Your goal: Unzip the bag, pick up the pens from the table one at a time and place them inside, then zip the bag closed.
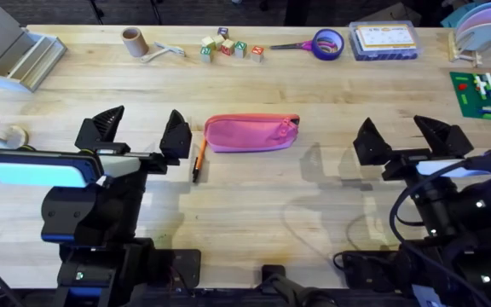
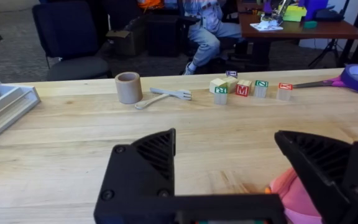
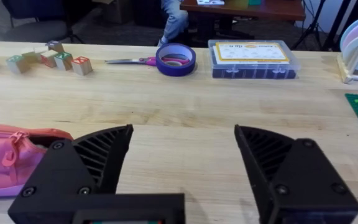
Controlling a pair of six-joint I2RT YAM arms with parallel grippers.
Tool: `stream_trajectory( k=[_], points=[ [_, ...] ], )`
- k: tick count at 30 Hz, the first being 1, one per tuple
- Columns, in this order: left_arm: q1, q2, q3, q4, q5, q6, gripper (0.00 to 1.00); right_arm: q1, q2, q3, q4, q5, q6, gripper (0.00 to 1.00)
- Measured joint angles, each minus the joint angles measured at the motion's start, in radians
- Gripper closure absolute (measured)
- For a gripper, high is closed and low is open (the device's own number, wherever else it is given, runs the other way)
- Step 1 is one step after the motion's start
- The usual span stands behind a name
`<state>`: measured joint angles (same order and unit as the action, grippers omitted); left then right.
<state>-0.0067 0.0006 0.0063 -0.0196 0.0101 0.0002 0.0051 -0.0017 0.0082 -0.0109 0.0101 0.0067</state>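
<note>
Two black grippers with ribbed inner faces hover over the table point(image 1: 254, 196), pale wood with visible grain and plank seams. Farthest left, the left gripper point(image 1: 140, 136) has its jaws spread wide, holding nothing; just beside its right finger lies an orange pen point(image 1: 199, 159) with a dark tip, thin and straight. Next to it rests the bag point(image 1: 251, 133), a flat oblong pink fabric pouch, its zipper end showing a dark opening toward the right. Well apart to the right, the right gripper point(image 1: 406, 141) is also spread and empty. Along the far edge sit lettered blocks point(image 1: 228, 47) and a purple tape roll point(image 1: 328, 43); beyond, chairs and a desk.
</note>
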Motion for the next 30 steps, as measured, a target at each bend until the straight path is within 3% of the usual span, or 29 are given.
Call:
stream_trajectory(
  k=[14,20,21,23,24,30],
  points=[
    [0.000,0.000,0.001,0.013,0.000,0.000,0.008,0.000,0.000,0.000,0.004,-0.001,0.000,0.003],
    [0.000,0.026,0.100,-0.174,0.000,0.023,0.008,0.000,0.000,0.021,-0.028,-0.030,0.000,0.003],
    [0.000,0.081,0.216,-0.212,0.000,0.028,0.008,0.000,0.017,0.101,-0.095,-0.030,-0.009,0.004],
    [0.000,0.135,0.316,-0.241,0.000,0.031,0.008,0.000,0.046,0.198,-0.161,-0.030,-0.019,0.004],
    [0.000,0.237,0.463,-0.308,0.000,0.035,0.008,0.000,0.114,0.369,-0.272,-0.030,-0.034,0.004],
    [0.000,0.472,0.721,-0.475,0.000,0.038,0.008,0.000,0.300,0.681,-0.471,-0.031,-0.042,0.004]
  ],
)
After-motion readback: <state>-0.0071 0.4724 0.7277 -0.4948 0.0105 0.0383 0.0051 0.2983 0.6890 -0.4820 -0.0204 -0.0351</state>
